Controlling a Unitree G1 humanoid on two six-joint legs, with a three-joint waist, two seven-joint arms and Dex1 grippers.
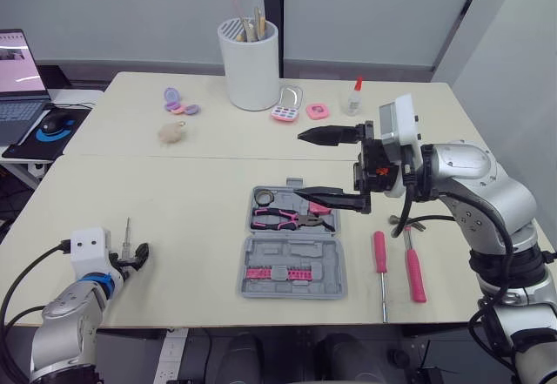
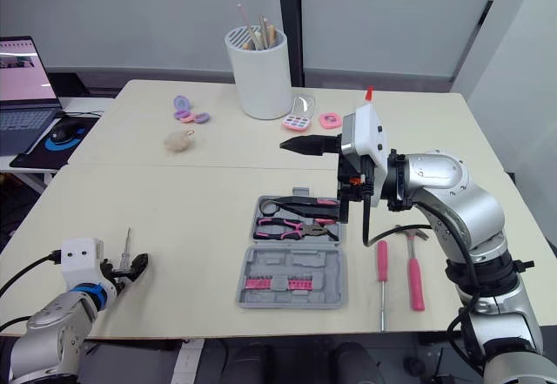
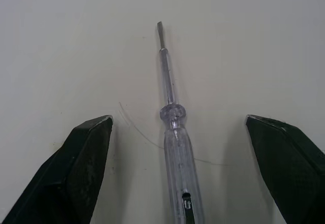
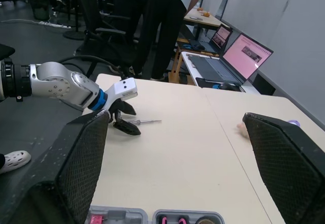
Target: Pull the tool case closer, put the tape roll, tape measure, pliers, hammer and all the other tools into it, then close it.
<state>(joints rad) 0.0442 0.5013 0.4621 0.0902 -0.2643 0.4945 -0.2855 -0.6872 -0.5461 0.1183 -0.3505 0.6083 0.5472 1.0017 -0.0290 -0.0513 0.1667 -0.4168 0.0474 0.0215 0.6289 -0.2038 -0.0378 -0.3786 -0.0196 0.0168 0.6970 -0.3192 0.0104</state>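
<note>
The grey tool case (image 1: 292,266) lies open at the table's middle, with pink pliers (image 1: 285,219) and a dark ring (image 1: 264,198) in its far half. My right gripper (image 1: 318,167) hangs open above the case's far right corner, holding nothing. To the case's right lie a pink screwdriver (image 1: 380,258) and a pink-handled hammer (image 1: 414,269). At the near left, my left gripper (image 3: 177,120) rests open on the table, its fingers (image 3: 84,153) astride a clear-handled screwdriver (image 3: 174,137) without touching it.
A white pot of sticks (image 1: 250,64), a glue bottle (image 1: 352,97), pink compacts (image 1: 287,105) and a fluffy ball (image 1: 173,131) sit at the back. A laptop (image 1: 17,84) and mouse (image 1: 54,123) lie on the left side table. People (image 4: 152,16) stand beyond the table.
</note>
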